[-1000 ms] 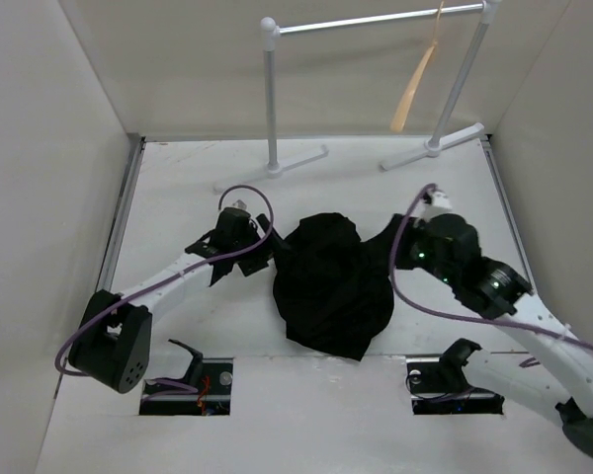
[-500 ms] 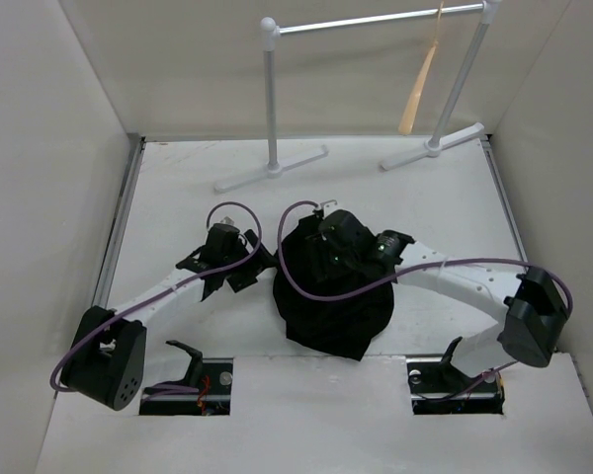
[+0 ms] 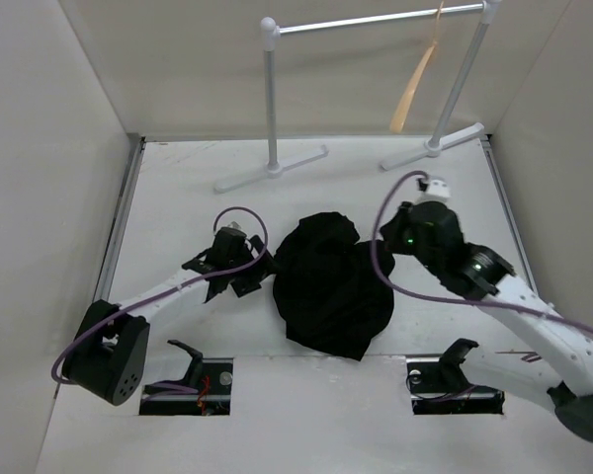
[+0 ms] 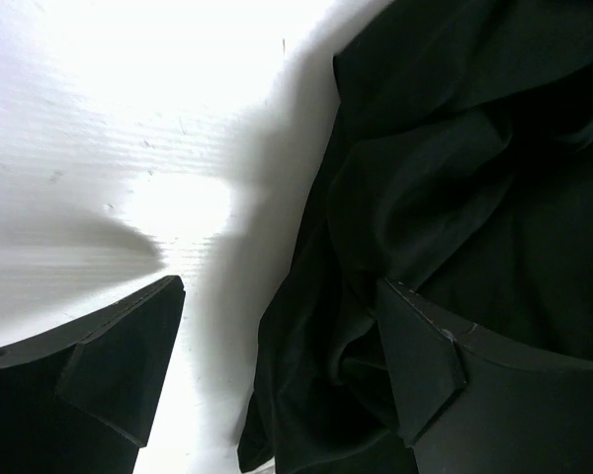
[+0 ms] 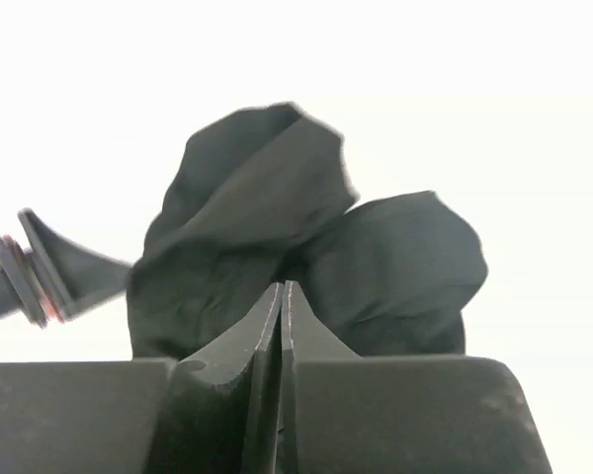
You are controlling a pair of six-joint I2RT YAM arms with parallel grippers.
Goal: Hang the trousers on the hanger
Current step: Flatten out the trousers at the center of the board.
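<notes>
- Trousers (image 3: 331, 291) in one crumpled black heap at the middle of the white table (image 3: 178, 188), folds overlapping, the two legs not told apart.
- Hanger (image 3: 413, 89), thin and tan, hung by its hook from the bar of the white rail stand (image 3: 270, 89) near the bar's right end, tilted off vertical, well apart from the trousers.
- Stand with two uprights on flat feet along the far edge of the table.
- Left gripper (image 4: 279, 286) low at the heap's left edge, spread wide.
- One of its fingers (image 4: 119, 370) over bare table, the other over the cloth's rumpled border; nothing clasped between them.
- Right gripper (image 5: 281, 296) at the heap's right side and aimed toward it, both fingers pressed flat together with only a thin seam between.
- No cloth seen in that seam.
- From above, right fingertips lost against the black cloth; they are well above the heap, not touching it.
- In the right wrist view, the heap as two rounded lobes beyond the closed tips, with a dark part of the left arm at the frame's left edge.
- Purple cables (image 3: 242, 217) looping off both wrists above the table.
</notes>
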